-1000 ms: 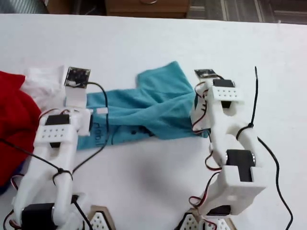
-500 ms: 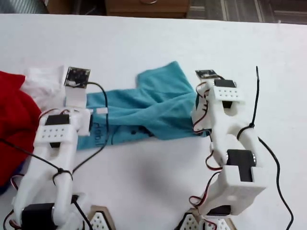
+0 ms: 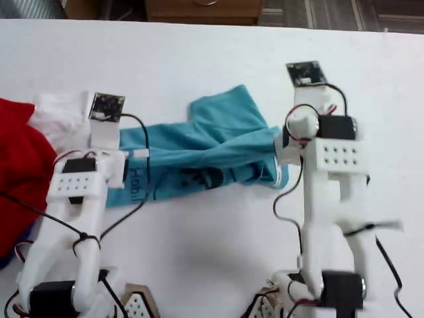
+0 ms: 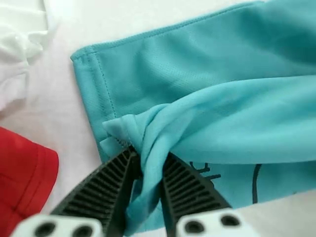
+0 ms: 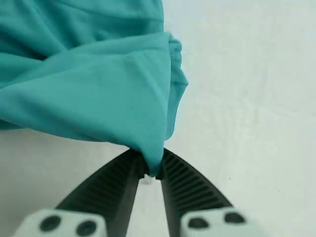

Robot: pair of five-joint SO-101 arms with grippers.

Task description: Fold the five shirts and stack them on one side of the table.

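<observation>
Bench (image 3: 212,59): teal shirt (image 3: 199,146) lies across the middle, strung out lengthwise between my two hands and twisted into a loose rope along the near edge. Red shirt (image 3: 20,172) is heaped at the left edge, with white shirt (image 3: 56,116) just beyond it and touching it.

Left hand (image 4: 148,157): pinching a gathered wad of teal fabric just inside the stitched hem. Good bite, several layers.

Right hand (image 5: 147,163): pinching a thin folded edge at the other end. The bite is at the very tips with little cloth in it.

Handling, my read: thin mesh knit, very light and fully limp, probably slick. It won't hold a crease or any shape, and it drapes and twists under its own slack. The weak point is the right pinch, which could pull free under tension. Better holds are the hem corners or shoulder seams, where stitching adds bulk. Keep both ends level and mildly taut so the twist falls out.
</observation>
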